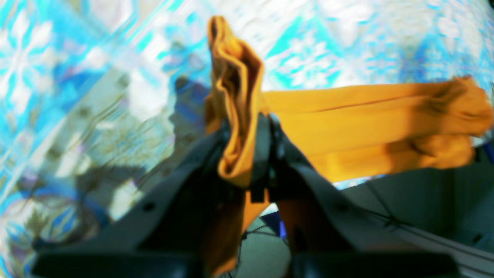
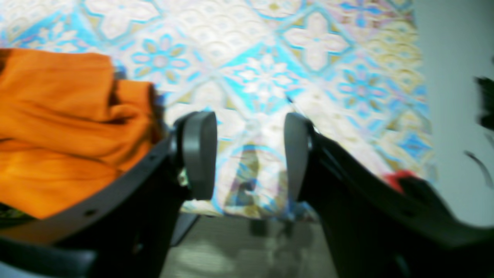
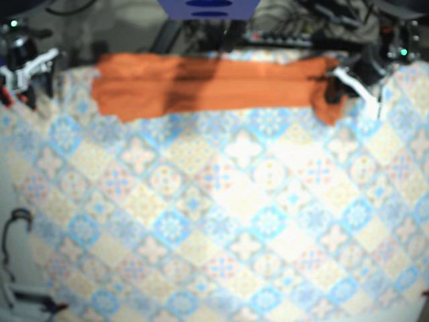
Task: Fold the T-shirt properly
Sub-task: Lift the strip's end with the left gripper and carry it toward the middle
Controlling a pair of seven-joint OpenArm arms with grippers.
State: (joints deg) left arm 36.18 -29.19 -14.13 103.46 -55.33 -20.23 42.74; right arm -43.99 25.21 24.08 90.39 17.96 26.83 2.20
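The orange T-shirt (image 3: 208, 84) lies as a long folded strip along the far edge of the table. My left gripper (image 1: 247, 154) is shut on a bunched fold of the T-shirt's (image 1: 366, 127) end, at the strip's right end in the base view, where the gripper (image 3: 330, 92) is partly hidden by cloth. My right gripper (image 2: 247, 154) is open, nothing between its fingers (image 2: 198, 154), and it hovers just beside the T-shirt's (image 2: 65, 127) other end. From above, that arm (image 3: 30, 67) sits left of the strip.
A blue and cream patterned tablecloth (image 3: 221, 221) covers the table. Cables and equipment (image 3: 301, 27) crowd the back edge. A dark cable (image 3: 13, 225) hangs at the left side. Grey floor (image 2: 239, 251) shows past the table edge.
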